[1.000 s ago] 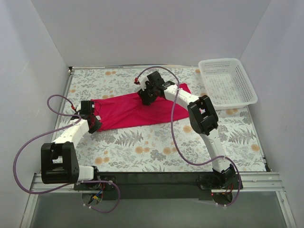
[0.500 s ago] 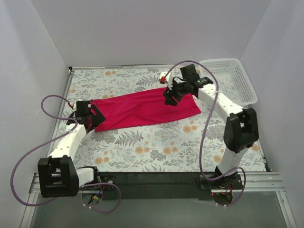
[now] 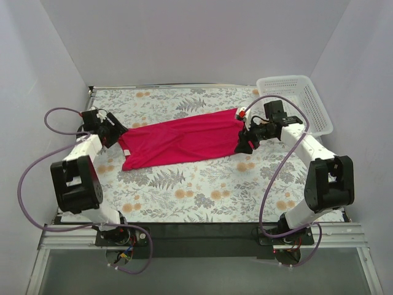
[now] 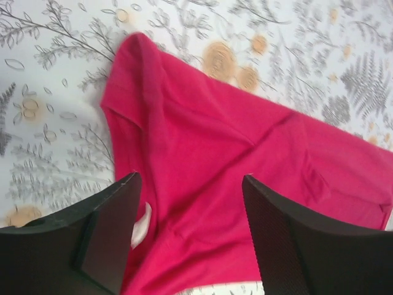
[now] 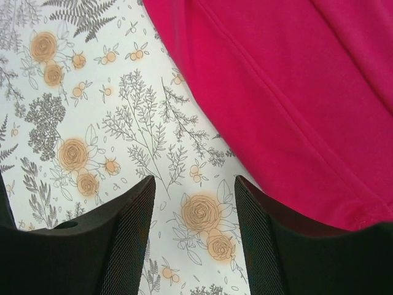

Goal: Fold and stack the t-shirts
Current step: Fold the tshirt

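Lying flat on the table and already folded lengthwise, the magenta t-shirt is stretching from nine to three o'clock while the left gripper and right gripper are hovering at its ends, jaws apart.

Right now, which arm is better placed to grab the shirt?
Left. Its open claw hangs right over the shirt, with cloth showing between its tips; the right claw, also open, hangs over table beside the shirt.
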